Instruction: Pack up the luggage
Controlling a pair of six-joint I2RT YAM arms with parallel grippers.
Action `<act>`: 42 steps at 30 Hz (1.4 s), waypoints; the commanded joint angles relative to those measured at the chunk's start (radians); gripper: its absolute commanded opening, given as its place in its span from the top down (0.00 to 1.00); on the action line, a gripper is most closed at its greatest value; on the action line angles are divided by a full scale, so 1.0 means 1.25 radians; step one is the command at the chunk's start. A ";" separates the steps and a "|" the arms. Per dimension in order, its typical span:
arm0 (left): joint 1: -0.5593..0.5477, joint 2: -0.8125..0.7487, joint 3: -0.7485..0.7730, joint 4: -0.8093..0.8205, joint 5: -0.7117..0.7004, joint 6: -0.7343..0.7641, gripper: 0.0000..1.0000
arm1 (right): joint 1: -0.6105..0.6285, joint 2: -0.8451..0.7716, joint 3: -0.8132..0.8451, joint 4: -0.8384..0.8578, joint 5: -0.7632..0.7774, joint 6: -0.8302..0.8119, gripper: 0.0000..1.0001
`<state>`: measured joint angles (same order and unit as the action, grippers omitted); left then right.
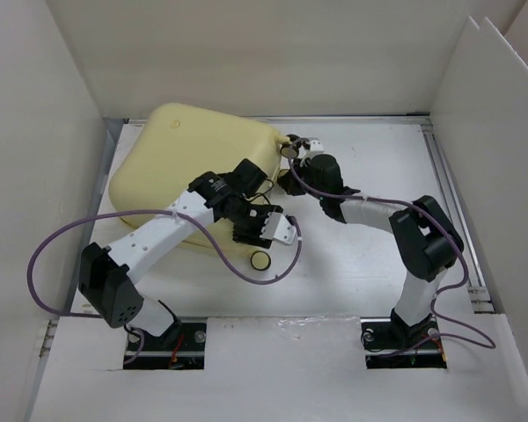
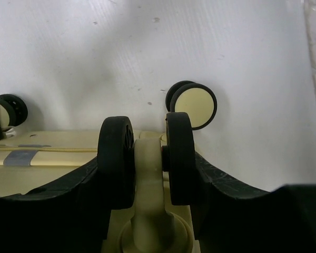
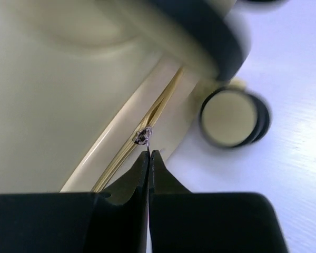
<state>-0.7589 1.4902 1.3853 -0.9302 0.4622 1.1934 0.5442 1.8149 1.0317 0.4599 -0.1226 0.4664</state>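
Zipping looks like the step in hand. Luggage (image 1: 180,167) lies closed at far left of the bench (image 1: 370,264). Right end effector (image 3: 149,156) is pinched tight on the zip pull (image 3: 142,137) at the case's right corner. Left end effector (image 2: 147,174) clamps a caster (image 2: 118,153) on the near edge, likely bracing. Advice: pull along the seam, not outward, with a firm left grip so the shell doesn't slide. No brand or writing readable.

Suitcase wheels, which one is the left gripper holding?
The twin wheel clamped in the left gripper, centred in its wrist view; the other two wheels lie outside its grip.
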 commanded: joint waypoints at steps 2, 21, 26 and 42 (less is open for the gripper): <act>-0.020 -0.102 -0.036 -0.159 0.180 0.016 1.00 | -0.108 0.021 0.074 -0.113 0.247 -0.074 1.00; -0.020 -0.126 -0.075 -0.159 0.235 -0.001 1.00 | -0.295 0.192 0.073 0.457 -0.183 0.373 1.00; -0.020 -0.134 -0.090 -0.159 0.235 0.006 1.00 | -0.295 0.207 0.138 0.369 -0.171 0.278 1.00; 0.018 -0.148 0.138 0.226 0.177 -0.308 0.00 | -0.289 0.180 0.257 0.237 -0.464 -0.114 1.00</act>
<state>-0.7570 1.3643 1.4025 -0.8581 0.6064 0.9970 0.2432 2.1029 1.2930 0.6270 -0.7605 0.4316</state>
